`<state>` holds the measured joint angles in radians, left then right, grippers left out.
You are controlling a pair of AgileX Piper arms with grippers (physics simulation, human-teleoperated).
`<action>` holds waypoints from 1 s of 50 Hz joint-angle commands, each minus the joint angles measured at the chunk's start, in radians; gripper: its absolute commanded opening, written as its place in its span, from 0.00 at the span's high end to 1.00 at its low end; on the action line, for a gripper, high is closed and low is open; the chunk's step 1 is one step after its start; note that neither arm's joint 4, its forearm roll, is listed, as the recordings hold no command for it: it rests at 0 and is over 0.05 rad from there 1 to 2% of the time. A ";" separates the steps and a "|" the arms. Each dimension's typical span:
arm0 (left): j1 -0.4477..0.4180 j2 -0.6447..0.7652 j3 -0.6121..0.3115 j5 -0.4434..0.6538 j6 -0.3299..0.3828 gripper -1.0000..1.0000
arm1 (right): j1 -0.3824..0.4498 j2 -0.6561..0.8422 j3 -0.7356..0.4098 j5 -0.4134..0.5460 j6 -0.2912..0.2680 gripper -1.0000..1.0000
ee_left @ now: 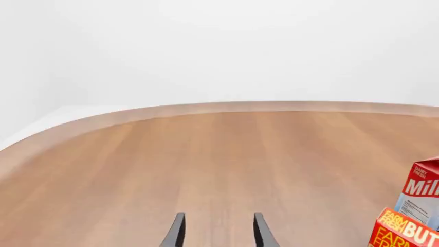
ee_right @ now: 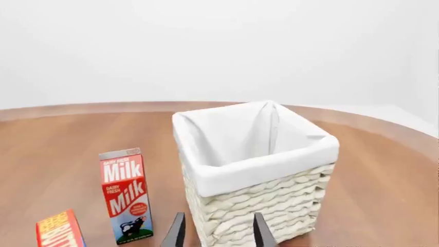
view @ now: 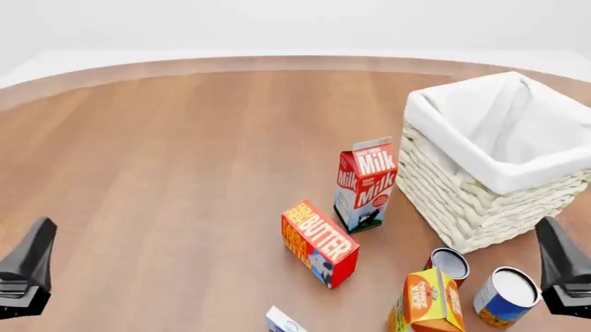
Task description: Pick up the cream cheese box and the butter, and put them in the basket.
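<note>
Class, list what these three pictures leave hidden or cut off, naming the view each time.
- Cream cheese box: front view, mostly cut off by the bottom edge.
- Butter: left wrist view, cropped at the corner.
- Basket floor: hidden by its lining, both views.
- Small can: label hidden behind the orange juice carton.

The wooden table [view: 166, 152] carries the basket [view: 480, 200], milk carton [view: 366, 185], butter [view: 320, 243], juice carton [view: 430, 303], two cans [view: 503, 297] and cream cheese box [view: 282, 322].

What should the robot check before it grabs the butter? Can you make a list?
1. Butter easy to reach, nothing on top: ok.
2. Left claw open and holding nothing: ok.
3. Right claw open and holding nothing: ok.
4. Basket upright with room inside: ok.
5. Cream cheese box fully in view: not ok, only a corner shows.
6. Milk far enough from the butter: cannot tell.
</note>
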<state>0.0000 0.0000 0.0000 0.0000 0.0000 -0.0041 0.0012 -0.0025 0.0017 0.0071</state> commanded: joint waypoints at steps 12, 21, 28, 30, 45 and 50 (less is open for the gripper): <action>0.000 0.000 0.000 0.000 0.000 0.00 | 0.023 0.088 -0.171 0.094 -0.012 0.00; 0.000 0.000 0.000 0.000 0.000 0.00 | 0.140 0.229 -0.274 0.110 -0.105 0.00; 0.000 0.000 0.000 0.000 0.000 0.00 | 0.218 0.364 -0.364 0.116 -0.047 0.00; 0.000 0.000 0.000 0.000 0.000 0.00 | 0.218 0.364 -0.364 0.116 -0.047 0.00; 0.000 0.000 0.000 0.000 0.000 0.00 | 0.478 0.676 -0.657 0.227 0.083 0.00; 0.000 0.000 0.000 0.000 0.000 0.00 | 0.582 0.793 -0.730 0.255 0.208 0.00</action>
<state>0.0000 0.0000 0.0000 0.0000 0.0000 0.4212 0.6179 -0.5857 0.1977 0.0772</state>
